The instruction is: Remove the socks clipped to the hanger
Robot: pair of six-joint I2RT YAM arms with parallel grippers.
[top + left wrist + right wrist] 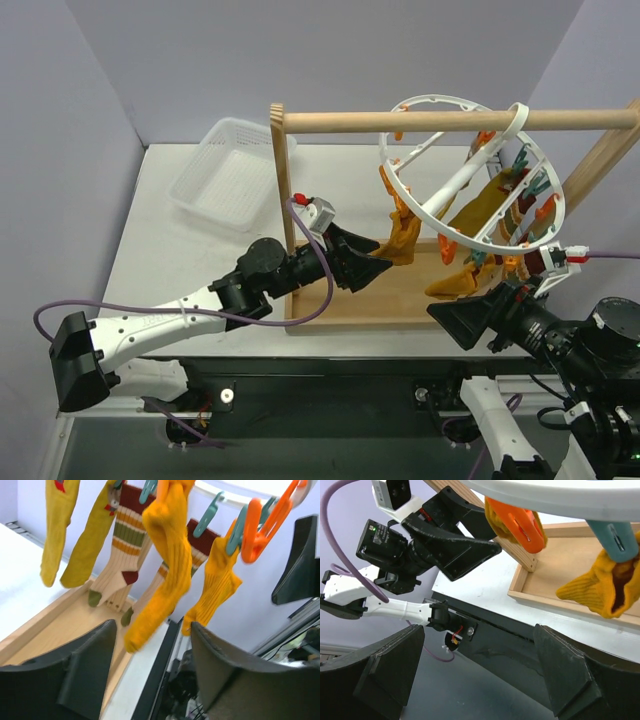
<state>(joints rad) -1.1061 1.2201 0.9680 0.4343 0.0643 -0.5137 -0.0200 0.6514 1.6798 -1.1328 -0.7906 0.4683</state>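
The white ring hanger (470, 170) hangs from a wooden rod with several socks clipped to it. An orange sock (162, 565) hangs nearest in the left wrist view. Its toe dangles between the fingers of my left gripper (152, 627), whose jaws stand apart and are not touching it. Behind it hang striped socks (122, 540) and mustard ones (57, 530). My right gripper (480, 630) is open and empty, low under the ring's near side, below a mustard sock (605, 587) held by a teal clip (615, 535). From above, the left gripper (383, 262) points at an orange sock (400, 235).
A wooden rack with a top rod (400, 122), posts and a shallow base tray (390, 290) carries the hanger. A white mesh basket (225, 175) sits at the back left. An orange clip (520, 522) hangs close above the right gripper. The two grippers face each other across the tray's front.
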